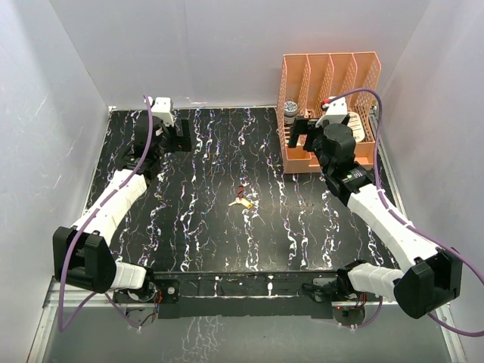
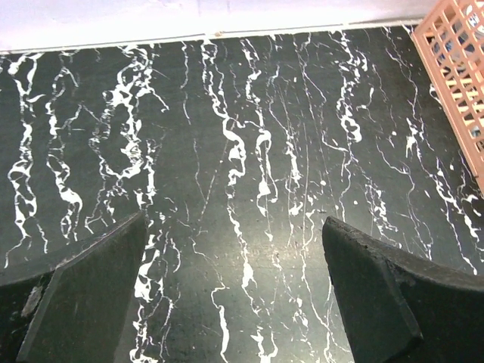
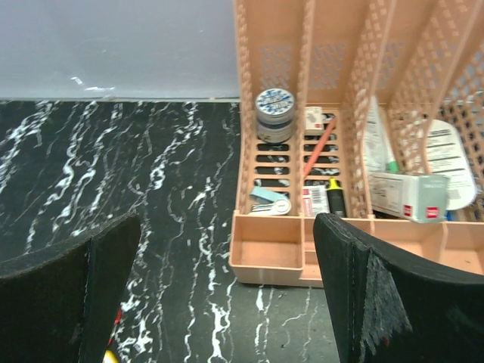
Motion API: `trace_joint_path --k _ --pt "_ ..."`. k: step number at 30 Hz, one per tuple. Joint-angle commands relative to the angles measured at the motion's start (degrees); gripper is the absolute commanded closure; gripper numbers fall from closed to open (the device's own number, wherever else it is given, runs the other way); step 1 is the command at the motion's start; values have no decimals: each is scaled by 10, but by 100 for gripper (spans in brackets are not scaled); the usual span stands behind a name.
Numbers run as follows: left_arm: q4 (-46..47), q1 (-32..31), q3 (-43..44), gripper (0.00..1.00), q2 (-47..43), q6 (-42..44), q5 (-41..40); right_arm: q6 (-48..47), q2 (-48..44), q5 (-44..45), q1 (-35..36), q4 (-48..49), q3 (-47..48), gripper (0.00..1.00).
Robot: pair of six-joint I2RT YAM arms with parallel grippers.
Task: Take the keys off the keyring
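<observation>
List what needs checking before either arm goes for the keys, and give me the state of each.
1. Keys located: ok. The keys lie in the open near the middle of the table.
2. Keys off the keyring: cannot tell. The keyring sits right against them, and both are too small to judge.
3. Left gripper open and empty: ok.
4. Right gripper open and empty: ok.
5. Grippers near the keys: not ok. Both are at the far side of the table, and the right one faces the orange organizer.
</observation>
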Motion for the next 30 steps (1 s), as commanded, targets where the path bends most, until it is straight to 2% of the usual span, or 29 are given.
trace_joint_path --k 1,4,7,11,16,19,22,26,28,29,30 --pt "-11 -1 18 1 7 0 39 22 9 -90 1 -8 3 2" --pt "-4 -1 10 1 10 0 62 28 17 -114 15 -16 -9 2" --pt "28 -1 -11 1 10 16 127 30 15 -122 31 1 -48 4" --pt "90 -1 -53 1 10 -32 119 53 11 -160 38 37 -94 25" --pt "105 -1 -65 1 29 -88 85 80 42 -179 56 18 -96 35" --pt "117 0 -77 3 34 -102 103 77 67 -166 87 16 -92 43" --pt "126 -1 -88 16 35 -128 119 77 95 -161 115 21 -83 57" --pt "134 -1 -114 31 18 -163 135 93 142 -171 140 17 -58 57" --pt "143 0 -135 55 1 -183 125 97 164 -169 155 14 -45 57" --pt "149 0 -147 62 -8 -187 119 98 176 -165 167 13 -39 57" --pt "152 -1 -154 64 -13 -188 113 98 187 -160 175 12 -35 57"
